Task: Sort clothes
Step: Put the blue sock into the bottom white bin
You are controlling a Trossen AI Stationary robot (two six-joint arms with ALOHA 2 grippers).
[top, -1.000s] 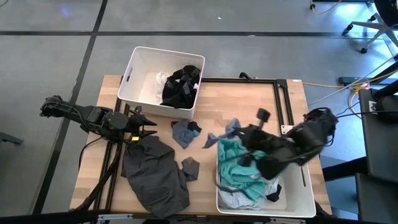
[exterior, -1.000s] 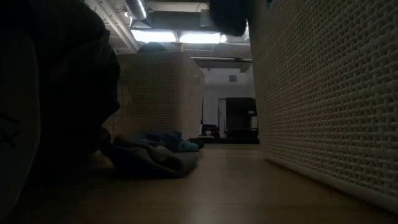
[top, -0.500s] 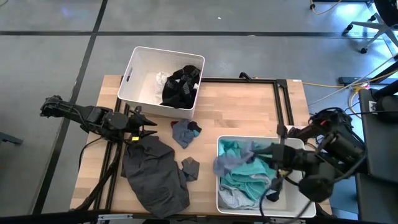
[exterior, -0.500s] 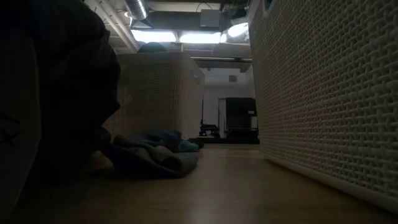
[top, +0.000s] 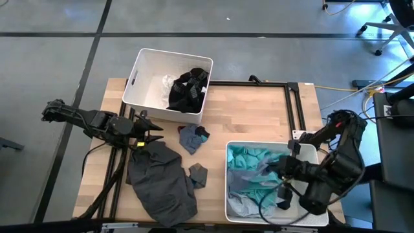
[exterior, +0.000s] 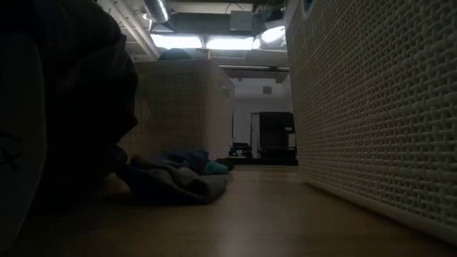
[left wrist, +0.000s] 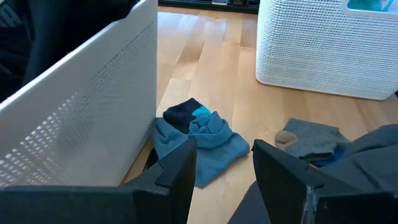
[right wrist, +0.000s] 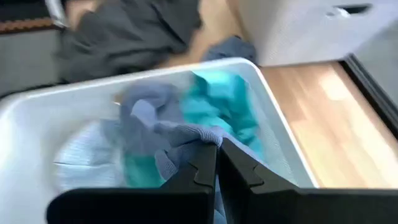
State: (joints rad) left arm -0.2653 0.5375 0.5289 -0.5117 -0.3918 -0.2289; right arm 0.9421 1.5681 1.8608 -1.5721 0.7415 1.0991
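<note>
Two bins sit on the desk [top: 259, 110]. At lower right, my right end effector [right wrist: 216, 163] pinches a grey-blue garment [right wrist: 155, 121] over the near bin [top: 229, 207]; I should release low, then lift clear. Left end effector [left wrist: 224, 165], gaping empty, waits centre-left.

Teal and grey-blue clothes [top: 255, 169] fill one bin; a dark grey garment [top: 158, 178] sprawls on the table.

Right pincer [top: 279, 173] over front bin [top: 231, 206], teal garment [top: 253, 158] inside
</note>
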